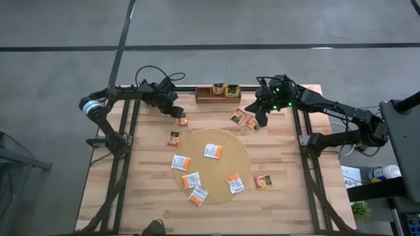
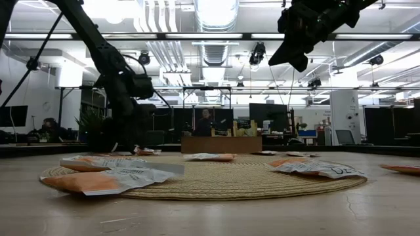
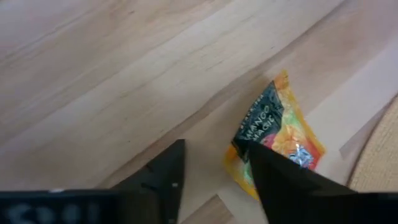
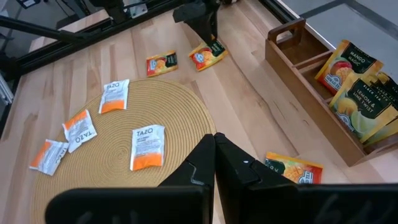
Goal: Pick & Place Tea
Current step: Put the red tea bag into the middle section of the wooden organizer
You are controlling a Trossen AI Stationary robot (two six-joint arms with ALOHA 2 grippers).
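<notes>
A pale wooden desk (image 1: pixel 282 196) stands on a grey floor (image 1: pixel 59 39) crossed by dark seams. Beyond it stretches a large workshop: bright ceiling lights (image 2: pixel 216 10), exposed ducts (image 2: pixel 161 56), dark monitors (image 2: pixel 266 115) and a potted plant (image 2: pixel 88 124).

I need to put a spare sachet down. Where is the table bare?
Bare wood runs along the table edge nearest the low camera, below the round mat. Crowded: the mat with its white sachets, and the strip by the wooden tray, where both grippers work.
</notes>
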